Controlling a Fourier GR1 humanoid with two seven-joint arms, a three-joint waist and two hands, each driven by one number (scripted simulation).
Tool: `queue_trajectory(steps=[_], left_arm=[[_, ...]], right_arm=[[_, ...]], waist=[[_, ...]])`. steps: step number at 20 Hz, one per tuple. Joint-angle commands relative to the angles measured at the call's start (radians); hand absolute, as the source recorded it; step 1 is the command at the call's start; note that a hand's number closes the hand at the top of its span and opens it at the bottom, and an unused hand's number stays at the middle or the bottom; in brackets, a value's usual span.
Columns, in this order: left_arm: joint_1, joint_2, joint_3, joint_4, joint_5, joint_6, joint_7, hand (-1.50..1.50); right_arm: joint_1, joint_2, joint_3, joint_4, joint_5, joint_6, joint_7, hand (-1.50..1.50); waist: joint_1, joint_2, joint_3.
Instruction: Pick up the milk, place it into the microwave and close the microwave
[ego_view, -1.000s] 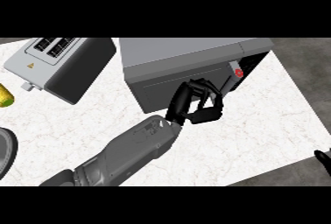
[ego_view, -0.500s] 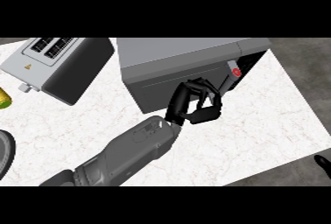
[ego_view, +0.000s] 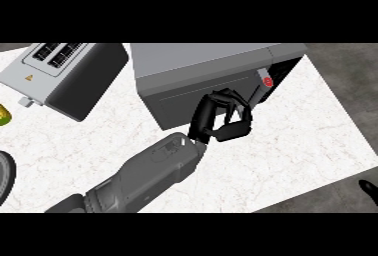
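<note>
One hand curled against the microwave's front

My left hand (ego_view: 221, 119) is up at the near face of the microwave (ego_view: 199, 65), its forearm slanting in from the lower left. The fingers are bent inward with the thumb below them, closed on nothing, knuckles touching the dark door panel. Of my right hand (ego_view: 367, 188) only a black tip shows at the near right edge, too little to tell its state. The microwave is a grey box with a flat top and a red round button (ego_view: 268, 82) on its right strip; its door looks closed. The milk does not show, so I cannot tell where it is. A boxy grey toaster (ego_view: 63, 75) stands far left on the white veined counter (ego_view: 280, 150). Compared with half a second ago, my left hand has barely shifted.
</note>
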Motion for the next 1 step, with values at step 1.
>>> queue_trajectory(steps=[1], left_arm=[[-0.067, 0.001, 0.076, 0.109, 0.029, 0.01, -0.01, 1.5]], right_arm=[[0.0, -0.007, 0.001, -0.01, -0.008, -0.002, 0.01, -1.5]], waist=[[-0.004, 0.013, -0.002]])
